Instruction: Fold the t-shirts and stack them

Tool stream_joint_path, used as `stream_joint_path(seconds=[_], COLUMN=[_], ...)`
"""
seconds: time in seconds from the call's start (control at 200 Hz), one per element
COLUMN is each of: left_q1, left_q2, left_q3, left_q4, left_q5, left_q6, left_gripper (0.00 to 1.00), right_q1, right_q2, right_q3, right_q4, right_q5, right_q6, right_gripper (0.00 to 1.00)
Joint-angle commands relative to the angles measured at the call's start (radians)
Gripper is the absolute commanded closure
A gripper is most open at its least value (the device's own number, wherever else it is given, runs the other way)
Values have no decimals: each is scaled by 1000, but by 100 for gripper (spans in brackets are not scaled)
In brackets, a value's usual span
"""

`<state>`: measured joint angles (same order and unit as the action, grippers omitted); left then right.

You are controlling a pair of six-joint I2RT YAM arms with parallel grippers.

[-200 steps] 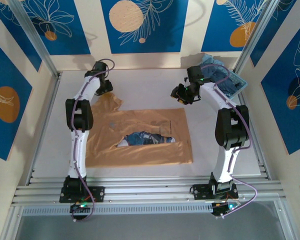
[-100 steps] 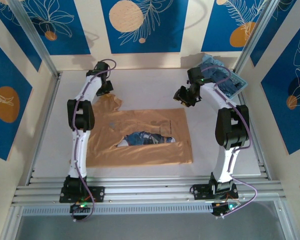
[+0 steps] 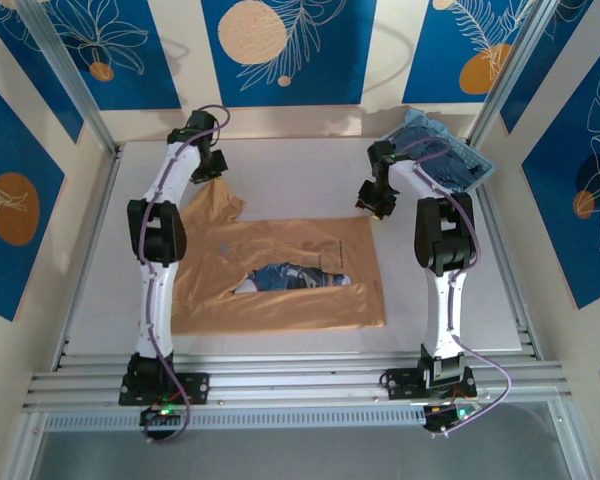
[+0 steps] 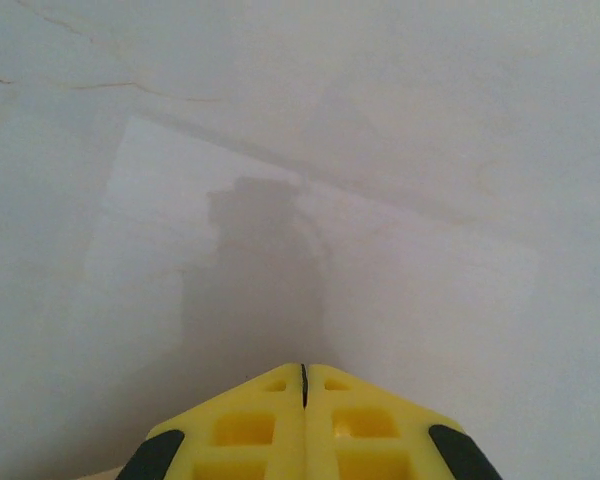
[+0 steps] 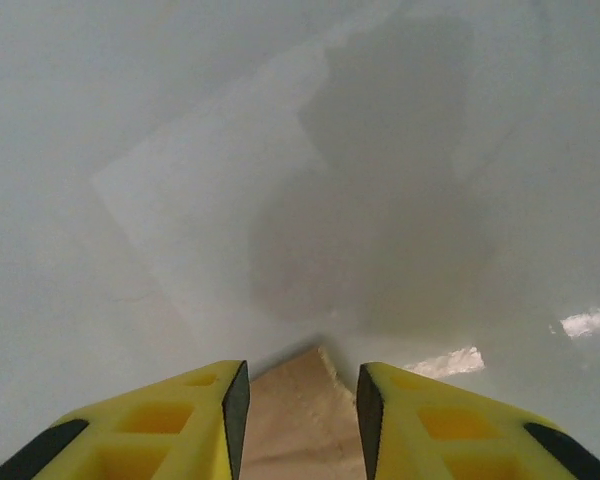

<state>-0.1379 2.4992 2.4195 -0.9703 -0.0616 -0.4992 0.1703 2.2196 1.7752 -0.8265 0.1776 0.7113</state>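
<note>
A robot lab cell: aluminium frame rails (image 3: 300, 381), printed backdrop panels (image 3: 280, 55).

white table (image 3: 300, 168) | tan-orange t-shirt (image 3: 280, 300) flat at centre | light blue basket (image 3: 477, 166) far-right corner

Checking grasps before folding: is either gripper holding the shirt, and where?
One corner held: right gripper open around a corner of the tan shirt; left gripper shut on its far-left corner.

The left arm (image 3: 156, 290) and the right arm (image 3: 442, 300) are built of white links and black joints, each trailed by a purple cable (image 3: 216, 110). Yellow fingers (image 4: 242, 430) with square recesses and black outer corners are carried by the left gripper (image 4: 303, 370) and the right gripper (image 5: 300, 388).
</note>
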Motion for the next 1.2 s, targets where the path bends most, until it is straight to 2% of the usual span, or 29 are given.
stream_joint_path(seconds=[0.0, 0.185, 0.39, 0.495, 0.59, 0.705, 0.965, 1.195], left_q1=[-3, -2, -3, -2, 3, 17, 61, 62], left_q2=[-43, -50, -59, -76, -103, -159, -390, -673], left_q3=[-5, -17, -36, -56, -86, -155, -453, -719], left_q4=[-48, -56, -72, -76, -84, -95, -90, -113], left_q5=[48, 73, 77, 75, 78, 106, 208, 174], left_q6=[-16, -12, -6, -2, -6, -24, -59, -91], left_gripper=[100, 100, 100, 100, 100, 100, 100, 100], right_q1=[-5, 0, 1, 1, 4, 8, 28, 30], right_q2=[29, 38, 46, 51, 43, 15, -93, -206], right_q3=[48, 32, 34, 49, 59, 53, -36, -107], right_q4=[-42, -44, -22, -23, -32, -47, -18, -25], right_q5=[4, -14, -54, -76, -75, -58, -34, -16], right_q6=[-12, -3, -4, -10, -20, -44, -112, -90], right_gripper=[66, 67, 76, 86, 100, 100, 100, 100])
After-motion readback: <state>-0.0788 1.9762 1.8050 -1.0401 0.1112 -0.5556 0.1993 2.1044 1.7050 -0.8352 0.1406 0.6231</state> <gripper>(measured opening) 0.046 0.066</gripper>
